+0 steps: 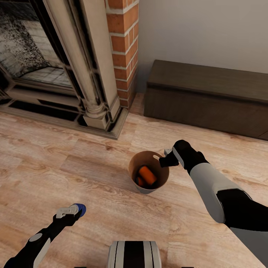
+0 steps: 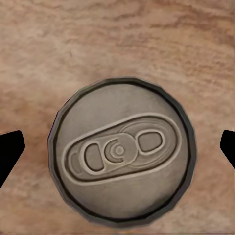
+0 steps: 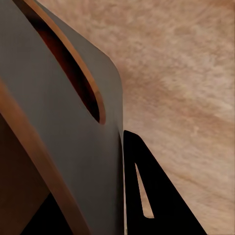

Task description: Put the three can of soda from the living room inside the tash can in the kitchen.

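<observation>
The grey trash can (image 1: 146, 190) with its copper inside stands on the light wood floor in the head view. Two orange soda cans (image 1: 147, 175) lie in it, one partly under the other. My right gripper (image 1: 166, 158) is shut on the bin's rim; in the right wrist view the bin wall (image 3: 63, 127) runs between the fingers, with one dark finger (image 3: 161, 196) outside it. The blue soda can (image 1: 80, 209) stands upright on the floor. My left gripper (image 1: 70, 211) hangs open right over it, and its pale top (image 2: 122, 154) sits between the fingertips (image 2: 11, 149), apart from both.
The ornate stone fireplace (image 1: 44, 56) and red brick column (image 1: 123, 44) stand at the back left. A long low dark-brown cabinet (image 1: 208, 96) runs along the wall at the back right. My base (image 1: 134, 255) shows at the bottom edge.
</observation>
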### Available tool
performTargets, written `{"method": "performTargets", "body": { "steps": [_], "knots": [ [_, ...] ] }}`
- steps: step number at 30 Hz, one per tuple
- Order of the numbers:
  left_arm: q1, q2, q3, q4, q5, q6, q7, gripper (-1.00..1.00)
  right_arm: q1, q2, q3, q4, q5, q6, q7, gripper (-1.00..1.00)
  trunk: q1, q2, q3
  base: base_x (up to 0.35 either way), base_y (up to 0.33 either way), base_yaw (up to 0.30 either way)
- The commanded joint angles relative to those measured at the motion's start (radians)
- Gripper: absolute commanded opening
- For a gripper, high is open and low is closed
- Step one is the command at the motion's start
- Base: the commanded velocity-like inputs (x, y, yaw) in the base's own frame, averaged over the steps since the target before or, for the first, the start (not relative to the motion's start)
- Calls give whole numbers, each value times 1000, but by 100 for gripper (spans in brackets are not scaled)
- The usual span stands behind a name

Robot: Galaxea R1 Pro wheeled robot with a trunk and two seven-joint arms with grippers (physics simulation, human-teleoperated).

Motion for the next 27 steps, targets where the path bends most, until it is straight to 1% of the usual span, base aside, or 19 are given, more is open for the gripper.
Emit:
{"method": "performTargets", "body": {
  "steps": [1,14,15,27],
  "knots": [
    [0,0,0,0,0,0,0,100,0,0,-3,0,-32,4,4,-100,0,0,0,0,0,0],
    [0,1,-1,1,-1,2,-2,100,1,1,-2,0,-32,4,1,-100,0,0,0,0,0,0],
    [0,1,-1,1,-1,3,-2,-100,1,1,-2,0,-32,4,1,-100,0,0,0,0,0,0],
    [0,1,-1,2,-3,4,-3,-100,2,2,-1,0,-32,4,1,-100,0,0,0,0,0,0]
  ]
}}
